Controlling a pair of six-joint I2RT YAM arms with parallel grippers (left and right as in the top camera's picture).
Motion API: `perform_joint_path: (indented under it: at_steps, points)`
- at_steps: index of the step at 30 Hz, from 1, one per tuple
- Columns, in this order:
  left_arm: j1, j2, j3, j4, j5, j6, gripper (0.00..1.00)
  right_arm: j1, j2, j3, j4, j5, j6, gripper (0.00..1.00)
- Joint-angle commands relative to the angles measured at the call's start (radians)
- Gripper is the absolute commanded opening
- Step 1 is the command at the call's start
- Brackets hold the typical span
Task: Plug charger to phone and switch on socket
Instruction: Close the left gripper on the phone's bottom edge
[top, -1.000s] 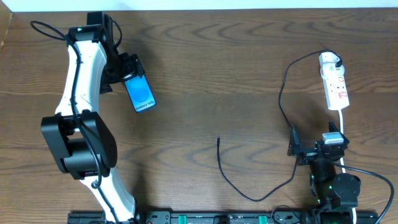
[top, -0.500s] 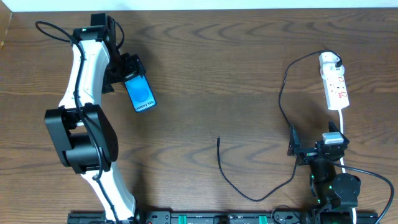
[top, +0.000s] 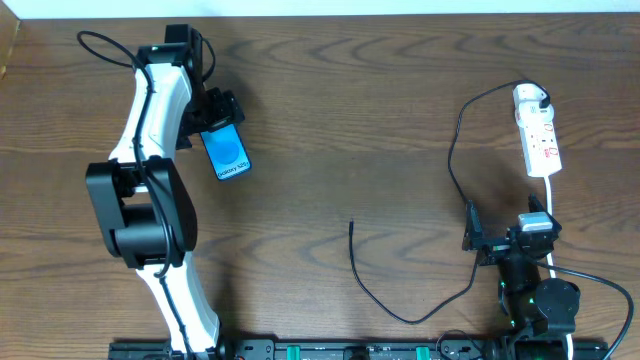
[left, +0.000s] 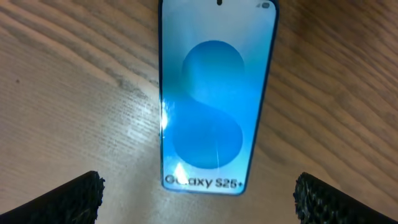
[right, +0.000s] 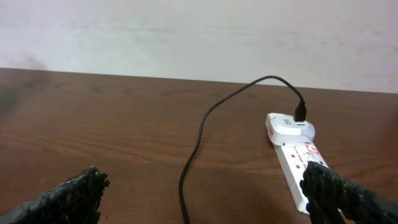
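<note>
Left gripper hangs with jaws wide apart over the slim blue-screened smartphone, lying flat toward the far-left corner of the brown wooden table. Best approach: straddle its long black edges squarely, descend level, squeeze gently.

A: Overhead light?
B: Even, bright; faint shadow just right of the phone.
A: Left wrist view?
B: Screen glare bleaches the table left of the phone; wood grain soft, slightly blurred.
</note>
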Motion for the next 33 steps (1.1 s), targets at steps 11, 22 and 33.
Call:
perform_joint_path:
  at_steps: [11,22,33]
  points:
    - [0.005,0.088,0.019,0.020,-0.013,-0.016,0.98,0.003,-0.008,-0.001,-0.005,0.005,0.014,0.99]
    - [0.005,0.114,-0.004,0.068,-0.013,-0.016,0.98,0.003,-0.008,-0.001,-0.005,0.005,0.014,0.99]
    - [0.005,0.129,-0.004,0.074,-0.013,-0.016,0.98,0.003,-0.008,-0.001,-0.005,0.005,0.014,0.99]
